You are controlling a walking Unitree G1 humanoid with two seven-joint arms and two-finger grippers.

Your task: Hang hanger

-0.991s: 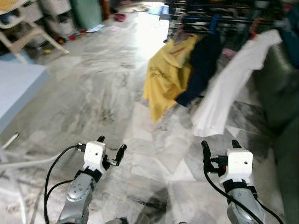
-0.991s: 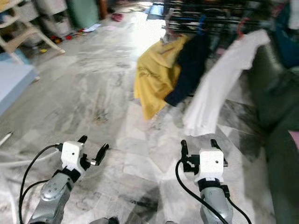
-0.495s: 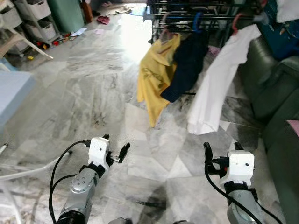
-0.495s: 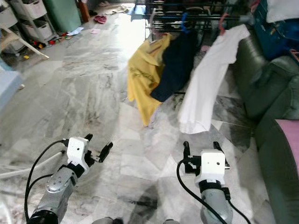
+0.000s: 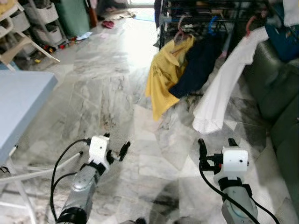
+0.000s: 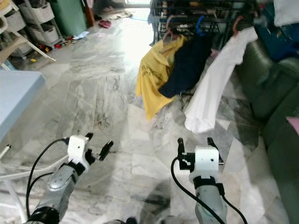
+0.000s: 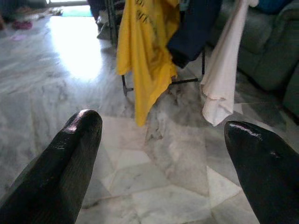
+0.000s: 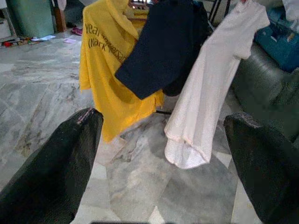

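Note:
A black clothes rack (image 5: 205,11) stands ahead across the marble floor. On it hang a yellow shirt (image 5: 166,74), a dark navy garment (image 5: 198,63) on a blue hanger (image 5: 212,24), and a white shirt (image 5: 224,84) on a red hanger (image 5: 250,23). My left gripper (image 5: 116,145) is held low at the left, open and empty. At the lower right my right gripper (image 5: 216,143) is open too, nothing between its fingers. Both wrist views look toward the yellow shirt (image 7: 145,51) and the white shirt (image 8: 210,88).
A dark green sofa (image 5: 280,88) lines the right side, with blue items on it. A light blue table (image 5: 21,98) juts in at the left, a white chair (image 5: 18,42) and storage drawers (image 5: 46,23) behind it. A white leg of the table stands on the floor.
The camera has shifted, so the rack and clothes sit a little further right and the blue table shows more at the left. Both grippers stay open and low.

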